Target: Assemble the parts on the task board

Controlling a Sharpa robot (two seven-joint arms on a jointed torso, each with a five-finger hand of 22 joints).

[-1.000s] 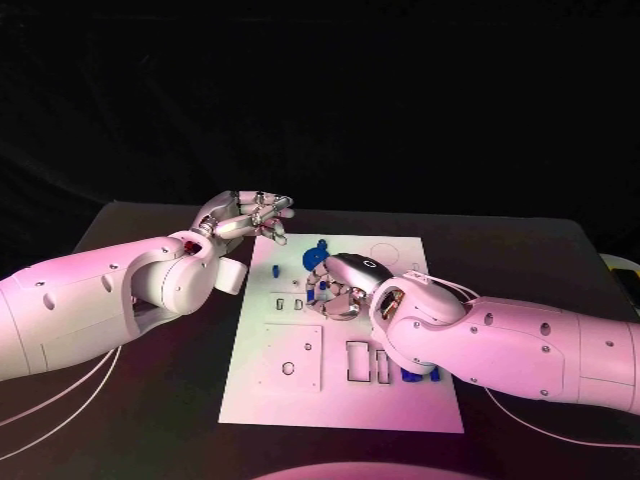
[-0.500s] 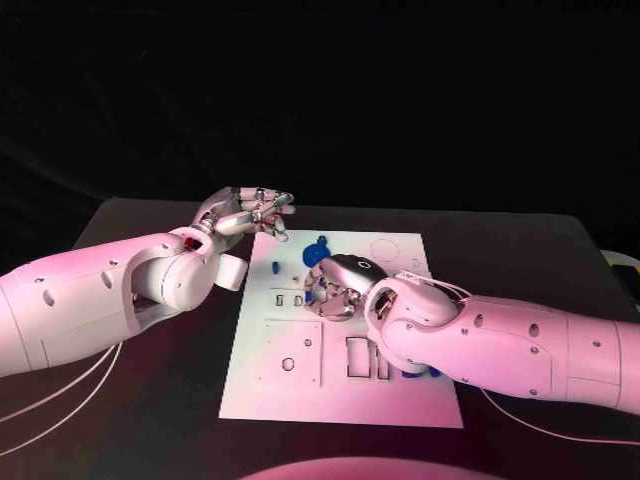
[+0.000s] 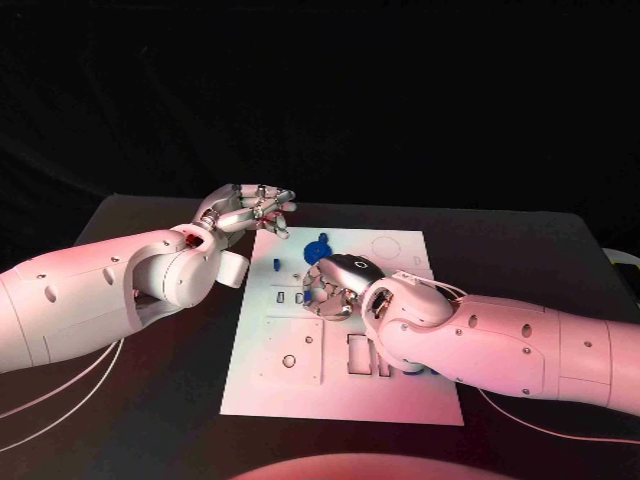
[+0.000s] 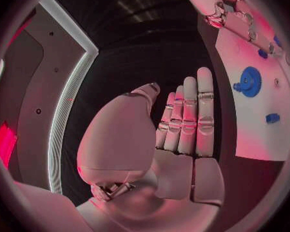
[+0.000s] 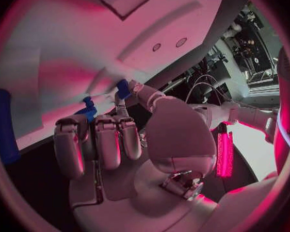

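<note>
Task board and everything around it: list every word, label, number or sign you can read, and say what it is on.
None can be read. The task board bears only cut-out slots, holes and faint outlines. No lettering shows on the left hand, the right hand or the blue parts.

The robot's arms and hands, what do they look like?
Both arms are smooth, rounded white shells with small dark screw holes, and thin pale cables trail from each. The left hand and right hand are silver metal with jointed fingers. The right hand's wrist has a black patch with a small ring marking.
</note>
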